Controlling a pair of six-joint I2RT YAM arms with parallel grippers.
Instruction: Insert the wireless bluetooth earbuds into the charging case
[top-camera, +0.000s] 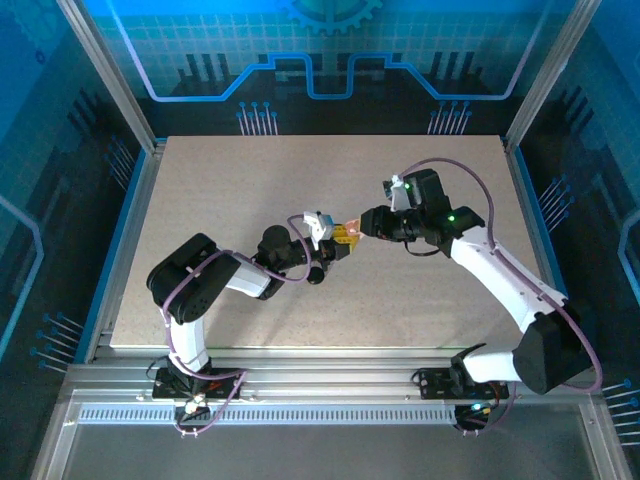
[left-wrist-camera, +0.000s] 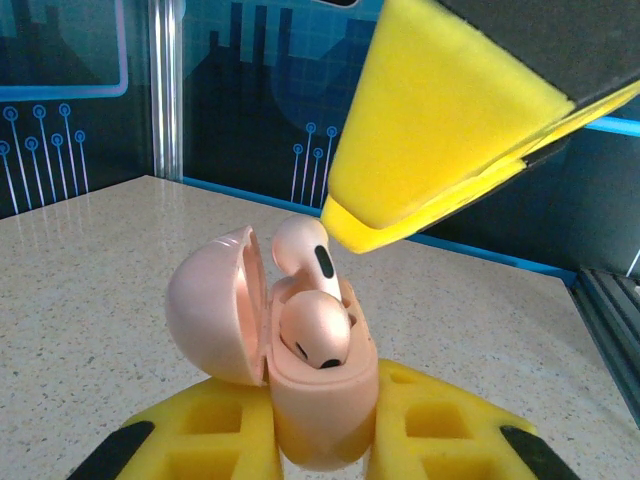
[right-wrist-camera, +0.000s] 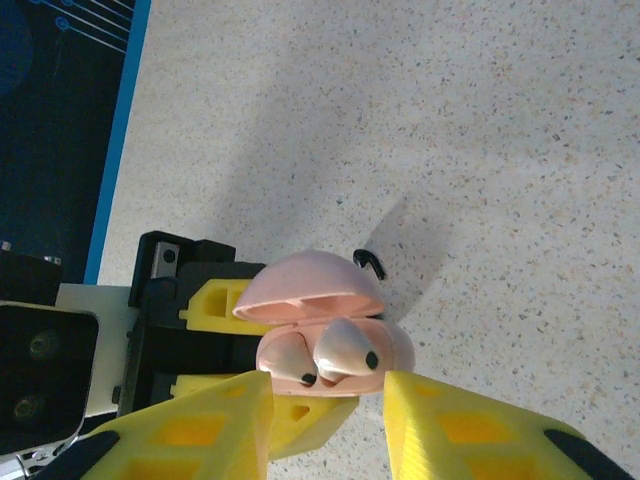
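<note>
The left gripper (left-wrist-camera: 322, 442), nearest the left wrist camera, clamps the pink case (left-wrist-camera: 322, 400) upright between its yellow fingers, above the table (left-wrist-camera: 90, 260).

The step in hand looks like seating the second bud. To do it well, the right gripper (right-wrist-camera: 328, 392) should press the raised earbud (left-wrist-camera: 303, 252) straight down along its slot. The push should be light, with the left grip firm so the case does not twist. It should also keep off the lid (left-wrist-camera: 210, 310), which could snap shut on the bud.

The case is open, with the lid swung back to the left. Inside, the seated earbud (left-wrist-camera: 312, 338) lies low in its well at the front. The raised earbud stands behind it, tilted and proud of the rim, and seems to be only part way in.

Just above that bud hangs the right gripper. Its fingers are parted by a modest gap with nothing between them. The tips are close to the bud, but it is not clear whether they touch it.
</note>
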